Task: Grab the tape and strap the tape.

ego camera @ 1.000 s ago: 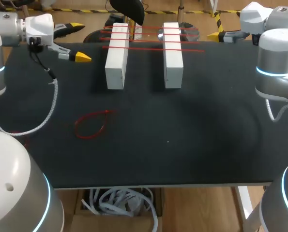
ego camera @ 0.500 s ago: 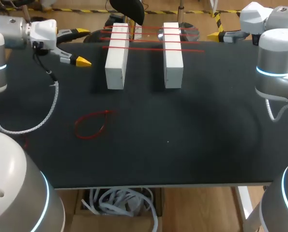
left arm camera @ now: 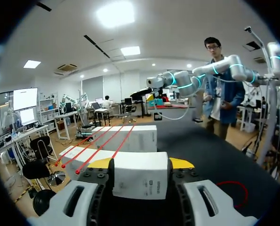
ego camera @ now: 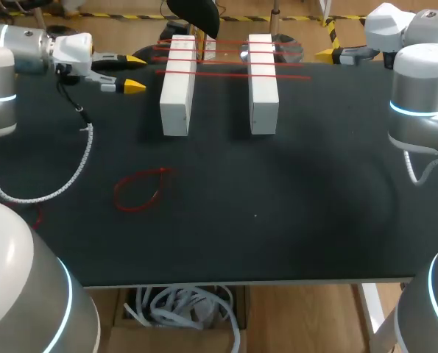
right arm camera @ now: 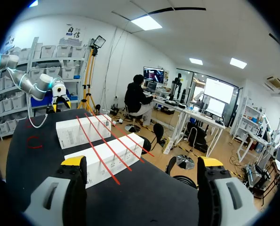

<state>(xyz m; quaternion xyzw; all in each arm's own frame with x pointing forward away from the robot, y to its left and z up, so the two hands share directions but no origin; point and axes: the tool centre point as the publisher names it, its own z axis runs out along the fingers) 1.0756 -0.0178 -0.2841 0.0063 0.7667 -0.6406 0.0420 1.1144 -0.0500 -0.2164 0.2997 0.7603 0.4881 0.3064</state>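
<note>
1. My left gripper (ego camera: 134, 73) hangs over the far left part of the table (ego camera: 292, 206), just beside the left white box (ego camera: 178, 84). Its jaws are open with nothing between them.
2. My right gripper (right arm camera: 142, 162) is at the far right corner, jaws spread wide and empty too.
3. The red tape loop (ego camera: 140, 190) lies loose and flat on the table, nearer my side and well apart from both grippers. The left one is the closer, so I judge the pickup is its job.
4. To do it well, I would come straight down over one strand of the loop — not the hollow middle — with one finger inside and one outside.
5. The tape looks thin, so the tips probably need to meet the table surface before closing, or they may shut on air.
6. Four red bands (ego camera: 233, 65) already span both boxes, the right box (ego camera: 263, 81) included — I should keep clear of them while swinging away.
</note>
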